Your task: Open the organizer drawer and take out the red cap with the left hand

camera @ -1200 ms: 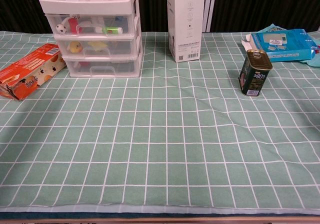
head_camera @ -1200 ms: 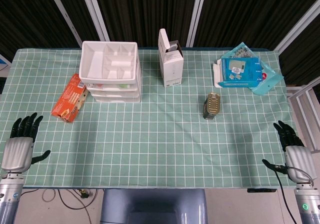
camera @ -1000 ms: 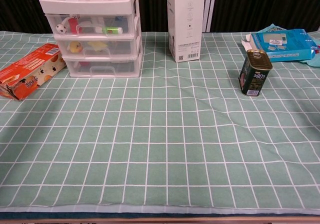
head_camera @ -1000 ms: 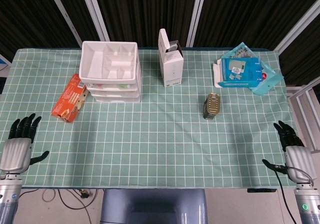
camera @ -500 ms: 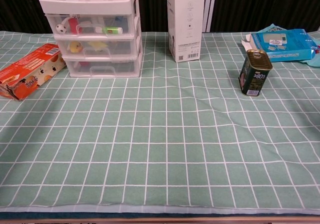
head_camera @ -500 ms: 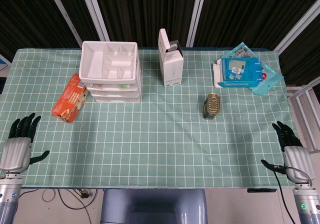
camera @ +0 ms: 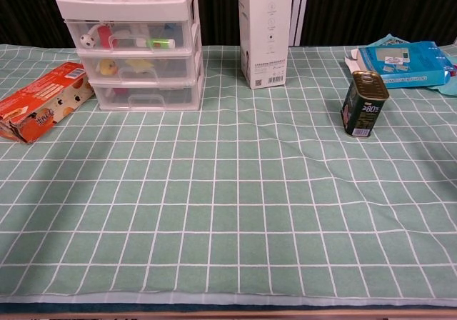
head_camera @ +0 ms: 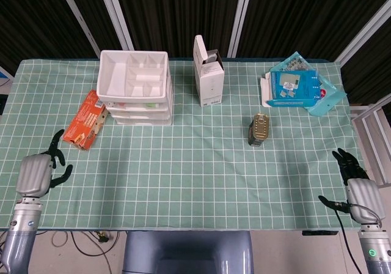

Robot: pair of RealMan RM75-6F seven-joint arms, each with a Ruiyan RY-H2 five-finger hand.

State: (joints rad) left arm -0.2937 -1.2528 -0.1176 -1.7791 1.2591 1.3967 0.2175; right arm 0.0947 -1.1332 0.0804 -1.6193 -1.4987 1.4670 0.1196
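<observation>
1. The left hand (head_camera: 38,173) hangs over the near left edge of the table (head_camera: 201,182), holding nothing, fingers loosely apart and a little curled. It is well short of the organizer, so the reach has to pass the orange snack box (camera: 39,100) lying just left of the drawers; a careless sweep could shove it. Its printing is too small to read.
2. The white organizer (camera: 132,45) stands far left, all three clear drawers closed. A red item in the top drawer (camera: 107,36), beside a small ball, is likely the red cap, though I cannot be sure. Pulling the handle may drag the light unit forward instead of opening it.
3. The white carton (camera: 265,31) carries faint grey text, unreadable.
4. The tin can (camera: 363,104) shows "80" on its label.
5. The blue packets (camera: 407,54) far right have unreadable print.
6. The right hand (head_camera: 359,185) rests at the near right edge, empty, fingers apart.
</observation>
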